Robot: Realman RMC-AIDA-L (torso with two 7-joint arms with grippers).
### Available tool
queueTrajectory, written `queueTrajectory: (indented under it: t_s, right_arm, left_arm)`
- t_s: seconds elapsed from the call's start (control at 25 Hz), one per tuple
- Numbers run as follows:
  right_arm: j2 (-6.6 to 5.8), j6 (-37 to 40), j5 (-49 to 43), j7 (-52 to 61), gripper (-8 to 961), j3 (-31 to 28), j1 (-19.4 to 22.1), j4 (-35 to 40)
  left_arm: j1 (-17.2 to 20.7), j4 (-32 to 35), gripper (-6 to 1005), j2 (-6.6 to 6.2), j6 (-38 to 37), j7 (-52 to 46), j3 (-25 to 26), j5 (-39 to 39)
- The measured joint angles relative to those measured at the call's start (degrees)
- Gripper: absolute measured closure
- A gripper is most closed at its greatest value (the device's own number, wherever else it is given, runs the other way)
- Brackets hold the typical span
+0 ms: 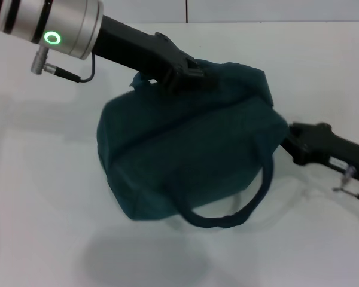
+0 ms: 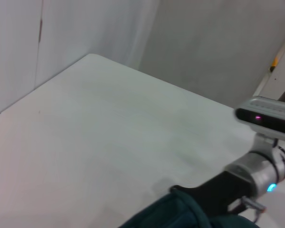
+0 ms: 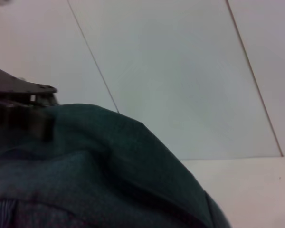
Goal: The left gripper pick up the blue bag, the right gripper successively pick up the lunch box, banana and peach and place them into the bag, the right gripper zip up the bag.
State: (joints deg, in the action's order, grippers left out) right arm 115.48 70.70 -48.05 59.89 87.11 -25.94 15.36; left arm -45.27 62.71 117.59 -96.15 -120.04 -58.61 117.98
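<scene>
White table (image 1: 42, 209); left tool (image 1: 182, 75) grips blue bag (image 1: 191, 155); right tool (image 1: 290, 139) alongside.

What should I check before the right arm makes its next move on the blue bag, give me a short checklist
1. Left claw holding the blue bag at its top edge: ok, the bag hangs from it, tilted.
2. Right claw at the bag's right end: ok for position; grip cannot tell, its fingers are hidden by fabric.
3. Lunch box, banana and peach inside: cannot tell, none shows in any view, though the bag bulges.
4. Zipper open or closed: cannot tell, no zipper line is clear.
5. Handle strap clear of both arms: ok, it loops down at the front.
6. Table around the bag: ok, nothing else in view.
</scene>
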Motion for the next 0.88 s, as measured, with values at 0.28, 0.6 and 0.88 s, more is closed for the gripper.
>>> queueTrajectory:
  t_s: [0.28,0.6,0.88]
  right_arm:
    - [-0.77,6.18,-0.33,-0.12,934,-0.55,5.92,0.26]
    - [-0.83,7.09,-0.34,0.42,934,-1.38,6.55,-0.04]
    - [-2.15,9.45,-0.12,0.49,884,-3.08,7.25,-0.35]
  left_arm:
    - [0.08,-2.59,939,-0.11,0.36,2.87,1.1,0.12]
    - [-0.48,-4.29,854,0.0,1.16,5.15,1.48,-0.01]
    - [2.81,-3.44,589,0.55,4.11,11.61,2.91,-7.42]
